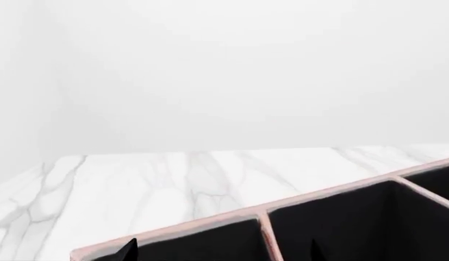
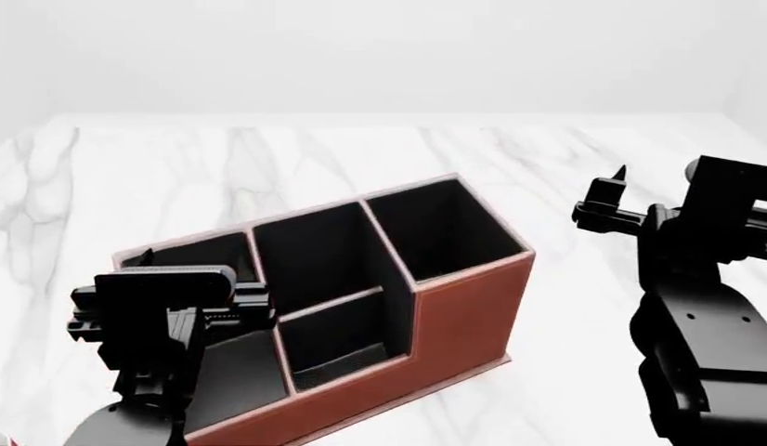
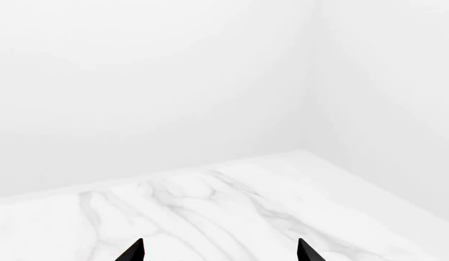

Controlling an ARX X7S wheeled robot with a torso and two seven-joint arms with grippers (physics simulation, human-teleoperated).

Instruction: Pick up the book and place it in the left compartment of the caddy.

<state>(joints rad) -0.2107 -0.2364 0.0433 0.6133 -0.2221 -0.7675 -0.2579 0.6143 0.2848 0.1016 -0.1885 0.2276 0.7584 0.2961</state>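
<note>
The reddish-brown caddy (image 2: 464, 311) with black interior stands in the middle of the marble table. Its left compartment (image 2: 235, 364) is the long slot at its left end. My left gripper (image 2: 247, 307) hangs over that slot, jaws wide apart. In the left wrist view the left gripper (image 1: 223, 253) shows two black fingertips (image 1: 130, 249) above the caddy's pale back rim (image 1: 210, 222) and a divider (image 1: 268, 235); nothing shows between them. Only a small corner of what is likely the book is visible, at the bottom left edge of the head view. My right gripper (image 2: 601, 204) is raised to the right of the caddy, open and empty; it also shows in the right wrist view (image 3: 220, 251).
The white marble table (image 2: 545, 158) runs around the caddy on all sides, and its far edge meets a plain white wall. The right wrist view shows only tabletop (image 3: 210, 206) and a wall corner.
</note>
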